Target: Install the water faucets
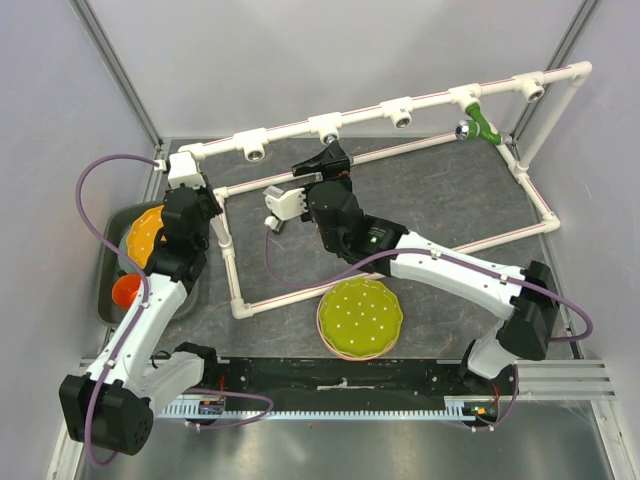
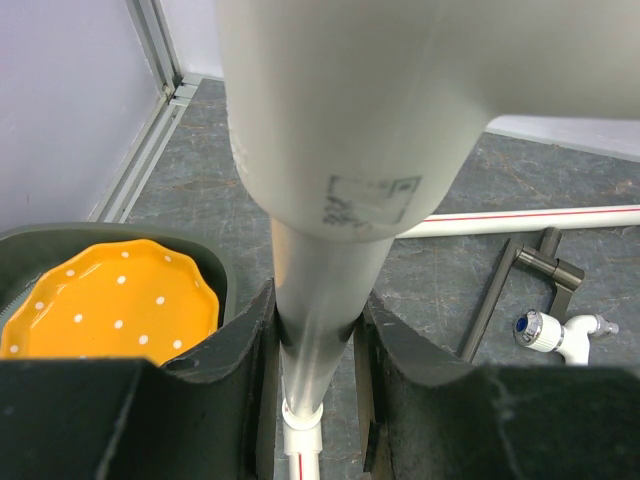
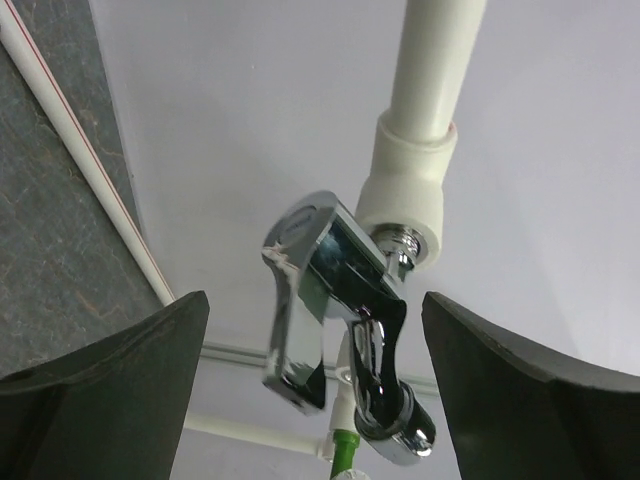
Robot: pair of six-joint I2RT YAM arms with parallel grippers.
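Observation:
The shiny silver faucet (image 3: 335,310) with its lever handle hangs from a white tee socket (image 3: 405,190) of the pipe frame, threaded end in the socket. My right gripper (image 3: 320,390) is open, its jaws standing wide on either side of the faucet without touching it; in the top view it (image 1: 328,160) sits just under the frame's top rail. The white faucet (image 2: 560,335) lies on the mat. My left gripper (image 2: 315,325) is shut on an upright white pipe (image 2: 320,290) at the frame's left corner (image 1: 187,165).
A black L-shaped bar (image 2: 515,285) lies beside the white faucet. A green faucet (image 1: 482,125) hangs on the top rail at the right. An orange plate (image 1: 143,235) sits in a dark bin at the left, with an orange cup (image 1: 127,292). A yellow-green plate (image 1: 360,318) lies near the front.

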